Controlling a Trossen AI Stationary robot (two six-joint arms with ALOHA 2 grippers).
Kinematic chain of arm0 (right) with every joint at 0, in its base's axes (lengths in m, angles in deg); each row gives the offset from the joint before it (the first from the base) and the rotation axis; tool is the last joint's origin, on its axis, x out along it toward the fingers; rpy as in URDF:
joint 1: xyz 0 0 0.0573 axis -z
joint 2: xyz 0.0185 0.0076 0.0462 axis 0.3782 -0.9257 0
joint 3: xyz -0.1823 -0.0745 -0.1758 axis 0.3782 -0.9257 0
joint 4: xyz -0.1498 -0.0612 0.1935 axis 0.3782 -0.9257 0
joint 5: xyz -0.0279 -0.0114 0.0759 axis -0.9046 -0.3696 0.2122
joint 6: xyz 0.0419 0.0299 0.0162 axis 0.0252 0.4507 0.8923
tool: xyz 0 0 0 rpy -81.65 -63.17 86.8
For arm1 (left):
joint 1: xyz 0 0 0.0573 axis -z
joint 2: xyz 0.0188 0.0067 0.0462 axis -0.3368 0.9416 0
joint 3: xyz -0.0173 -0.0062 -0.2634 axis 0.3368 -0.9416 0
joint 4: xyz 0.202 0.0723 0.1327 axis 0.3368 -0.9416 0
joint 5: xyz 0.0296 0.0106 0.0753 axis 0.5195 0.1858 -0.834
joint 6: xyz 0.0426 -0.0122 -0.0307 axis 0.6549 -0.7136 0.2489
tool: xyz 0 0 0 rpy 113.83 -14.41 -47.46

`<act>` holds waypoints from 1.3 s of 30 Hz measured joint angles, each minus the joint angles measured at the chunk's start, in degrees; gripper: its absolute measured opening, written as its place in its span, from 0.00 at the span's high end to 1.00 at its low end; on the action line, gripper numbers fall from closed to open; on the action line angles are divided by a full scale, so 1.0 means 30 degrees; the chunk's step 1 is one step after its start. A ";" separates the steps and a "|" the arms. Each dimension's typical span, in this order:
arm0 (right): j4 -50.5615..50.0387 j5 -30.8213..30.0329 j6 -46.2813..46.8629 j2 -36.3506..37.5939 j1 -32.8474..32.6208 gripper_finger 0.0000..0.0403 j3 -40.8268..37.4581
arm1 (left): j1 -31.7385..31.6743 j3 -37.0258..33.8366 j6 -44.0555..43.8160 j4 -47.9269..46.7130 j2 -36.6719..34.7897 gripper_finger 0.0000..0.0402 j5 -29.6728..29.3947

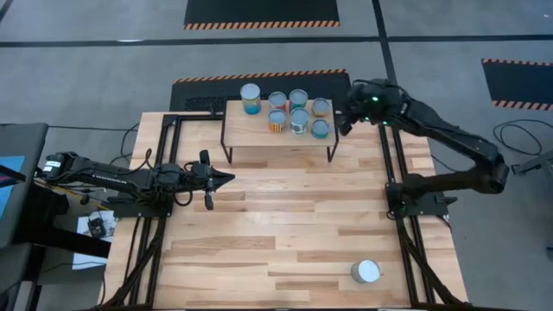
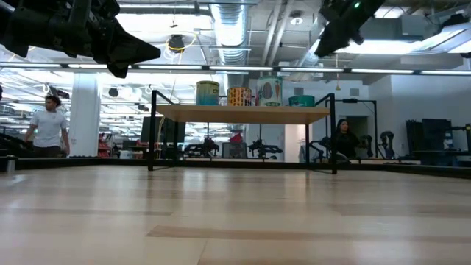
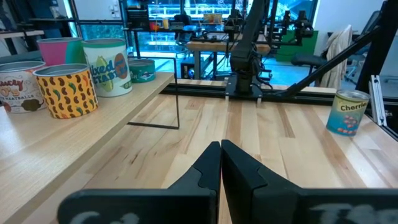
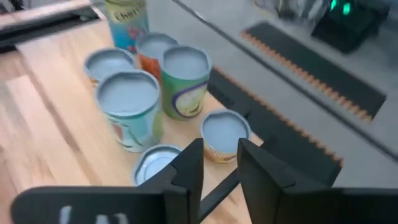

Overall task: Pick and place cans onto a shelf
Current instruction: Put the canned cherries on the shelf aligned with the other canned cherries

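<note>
R. gripper (image 4: pixel 217 163) is held above the shelf's (image 1: pixel 251 138) right end, fingers apart, nothing grasped. Seven cans (image 1: pixel 298 116) are grouped on the shelf top. L. gripper (image 1: pixel 226 179) is clenched empty, raised over the table (image 1: pixel 285 233) in front of the shelf. One can (image 1: pixel 365 272) is left near the front right edge.

shelf: small light-wood platform (image 1: pixel 259 134) on thin black legs, upper centre of the high view.
cans on shelf: six upright tins (image 1: pixel 298 114) with silvery-blue tops, clustered toward the shelf's right end; one taller teal-labelled tin (image 1: pixel 251 98) stands apart at their left.
lone can: upright tin (image 1: pixel 365 271), silvery top, on the surface at lower right, well apart from the shelf.
</note>
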 joint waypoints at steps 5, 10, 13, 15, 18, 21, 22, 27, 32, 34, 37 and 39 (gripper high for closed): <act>0.0378 -0.0142 -0.1774 0.2413 -0.1380 0.81 -0.1330 | 0.0005 0.0000 -0.0010 0.0000 0.0000 1.00 0.0000; 0.5119 0.0735 -0.2649 0.6058 -0.3530 0.97 -0.6668 | 0.0001 0.0000 -0.0158 0.0000 0.0000 1.00 0.0000; 0.7390 0.1194 -0.2685 0.8292 -0.5398 0.97 -0.9573 | 0.0004 0.0000 -0.0207 0.0000 0.0000 1.00 0.0000; 0.8248 0.1199 -0.2341 0.9498 -0.6728 0.96 -1.0999 | 0.0000 0.0000 -0.0659 0.0000 0.0000 1.00 0.0118; 0.8106 0.0050 -0.1724 1.0846 -0.8813 0.97 -1.1957 | 0.0007 0.0000 -0.0595 0.0000 0.0000 1.00 0.0209; 0.6807 -0.1448 -0.0971 1.1454 -1.0965 0.99 -1.2047 | 0.0000 0.0000 -0.0031 0.0001 0.0000 1.00 -0.0160; 0.6367 -0.1829 -0.0677 1.1513 -1.1666 0.99 -1.1985 | 0.0000 0.0000 0.0028 0.0006 0.0000 1.00 -0.0343; 0.3690 -0.4200 0.1812 1.1132 -1.5561 0.98 -1.1210 | 0.0000 0.0000 0.0027 0.0007 0.0000 1.00 -0.0590; 0.1192 -0.5724 0.5869 0.9270 -1.9824 0.99 -1.0525 | 0.0000 0.0000 -0.0074 0.0007 0.0000 1.00 -0.0575; 0.0294 -0.5857 0.7949 0.8119 -2.1604 0.98 -1.0107 | 0.0000 0.0000 -0.0074 0.0005 0.0000 1.00 -0.0527; -0.1358 -0.5848 1.1300 0.6140 -2.4286 0.98 -0.9212 | 0.0000 0.0000 -0.0044 0.0000 0.0000 1.00 -0.0525; -0.2830 -0.5749 1.3772 0.4646 -2.5958 0.98 -0.8411 | 0.0000 0.0000 -0.0037 0.0002 0.0000 1.00 -0.0525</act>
